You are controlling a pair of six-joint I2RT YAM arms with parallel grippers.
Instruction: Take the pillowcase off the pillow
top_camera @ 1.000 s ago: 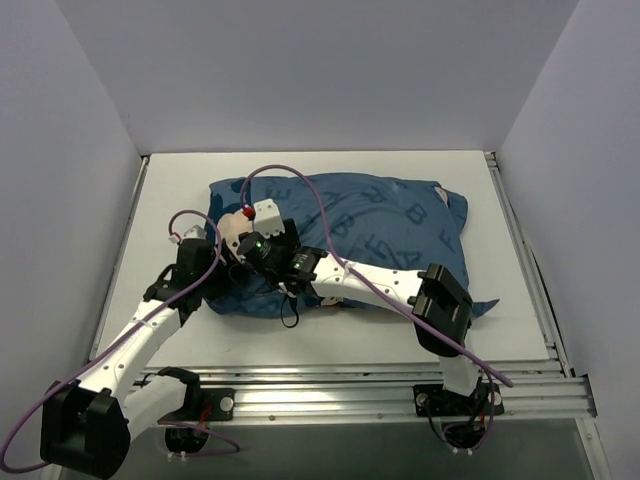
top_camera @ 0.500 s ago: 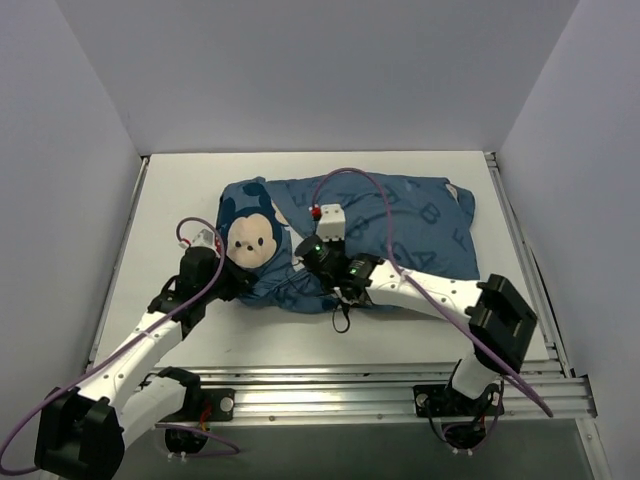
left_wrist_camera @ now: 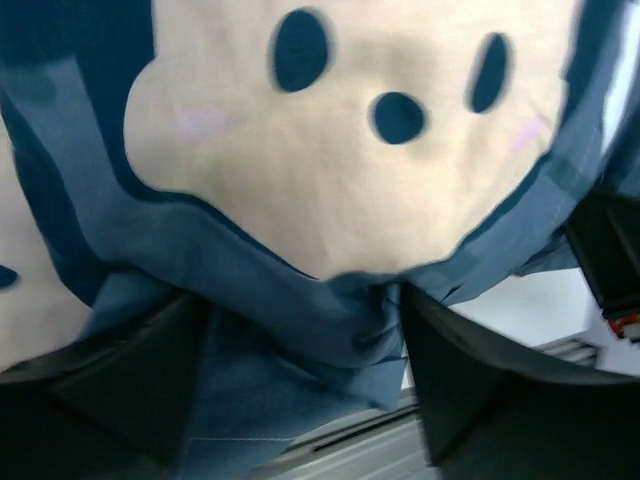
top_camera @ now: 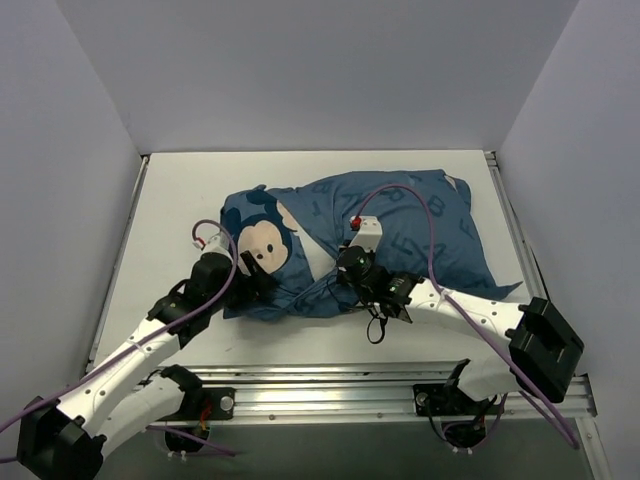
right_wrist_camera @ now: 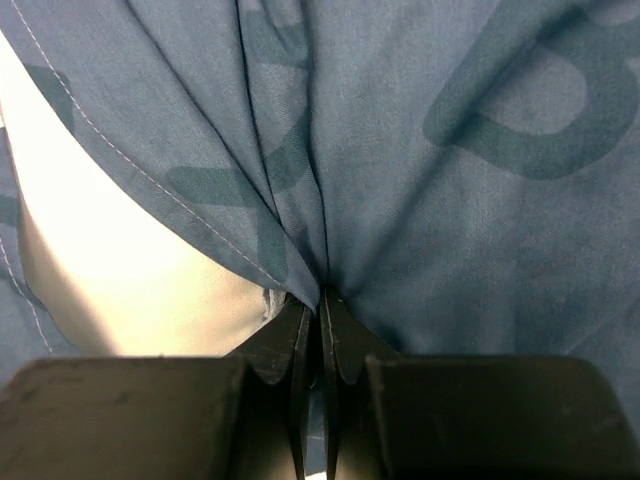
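right fingers: clenched almost flat on a thin fold of the pillowcase, just beside its stitched hem. You have a tight pinch here.
left fingers: standing apart, with a thick bunch of the blue cloth filling the gap below the printed mouse face. You are not grasping it; the cloth only sits loosely between the open fingers.
pillowcase, location: across the middle of the counter, rumpled at its left end and still covering most of the pillow.
pillow: only a white wedge shows, at the near edge between your two arms where the hem gapes. The rest is hidden under blue.
done: you have the open edge found and held by the right fingers only, with a small part of the pillow bared.
left: nearly everything. The cover has yet to slide off the pillow's full length, and the far right end looks fully sheathed.
stage, judged: early.
watch: nothing pins the pillow. If you pull on the right hold alone, the whole bundle may slide along the counter instead of separating.
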